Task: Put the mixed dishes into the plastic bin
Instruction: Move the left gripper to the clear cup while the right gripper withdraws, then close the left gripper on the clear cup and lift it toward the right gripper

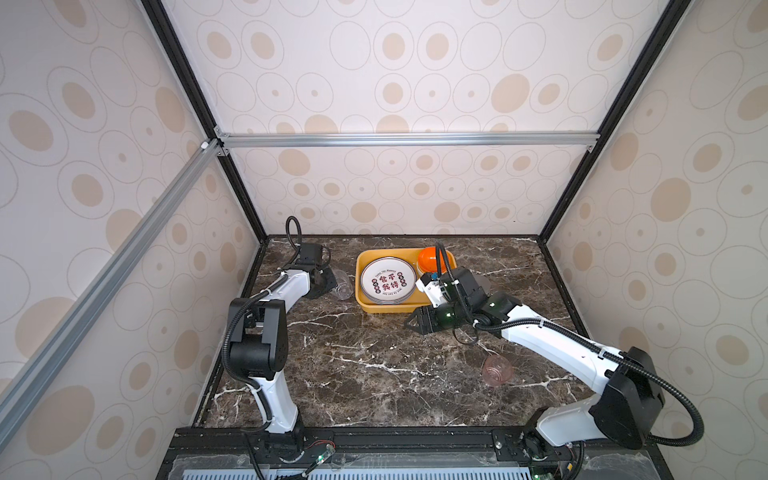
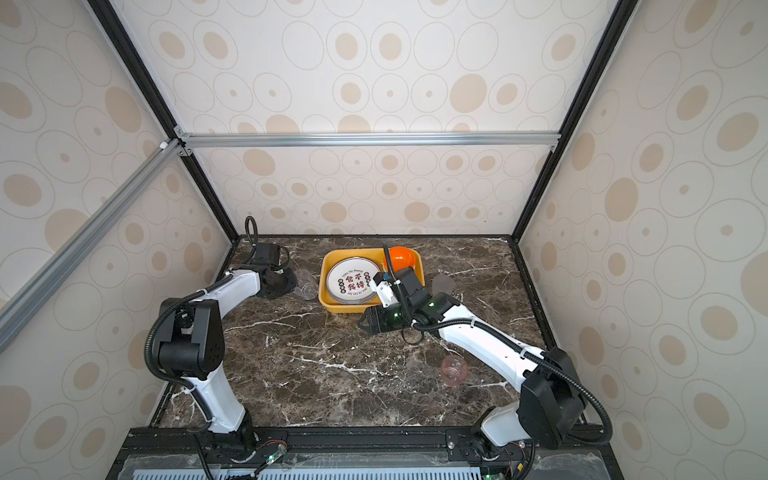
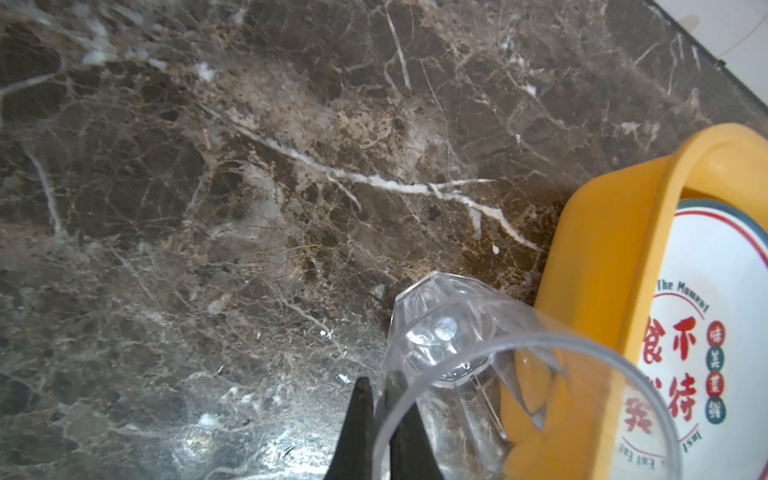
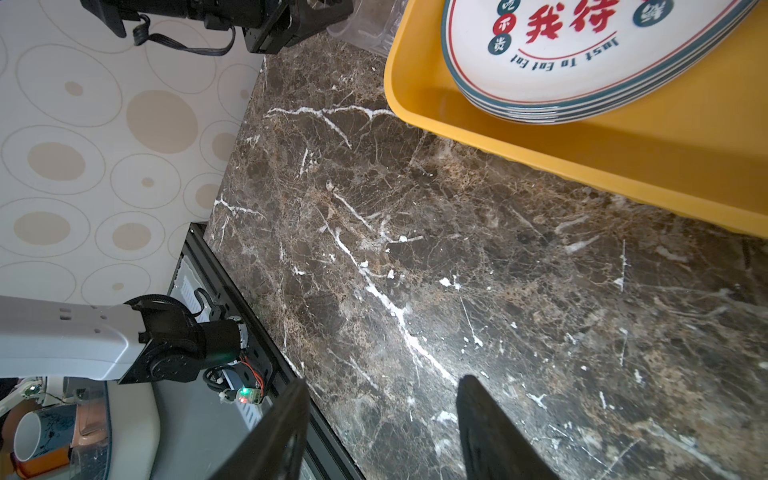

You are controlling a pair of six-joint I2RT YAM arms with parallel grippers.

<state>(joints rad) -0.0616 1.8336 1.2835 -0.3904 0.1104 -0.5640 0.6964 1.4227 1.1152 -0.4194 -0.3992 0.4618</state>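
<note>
A shallow rectangular yellow-orange plastic bin (image 1: pixel 382 308) (image 2: pixel 345 308) sits on the dark brown marble tabletop (image 1: pixel 374 374). Inside the bin, towards its left side, lies a stack of round white plates (image 1: pixel 388 279) (image 2: pixel 353 278) with red Chinese characters. An orange bowl (image 1: pixel 430 257) (image 2: pixel 401 257) rests in the bin's far right corner.

Just beside the bin's left wall, a small translucent clear cup (image 1: pixel 343 284) (image 2: pixel 307 286) (image 3: pixel 457 324) stands upright on the tabletop. The left gripper (image 1: pixel 332 282) (image 3: pixel 380 428) has its jaws pinched on the clear cup's wall at the rim, one finger inside and one outside.

The right gripper (image 1: pixel 410 323) (image 2: pixel 365 323) (image 4: pixel 386 378) hangs over the tabletop just in front of the bin's front right corner, its jaws spread and holding nothing.

A small translucent grey cup (image 2: pixel 442 284) stands near the bin's right wall, partly hidden by the right arm. A small translucent pink cup (image 1: pixel 496 370) (image 2: pixel 454 370) stands well in front of the bin, off to its right.
</note>
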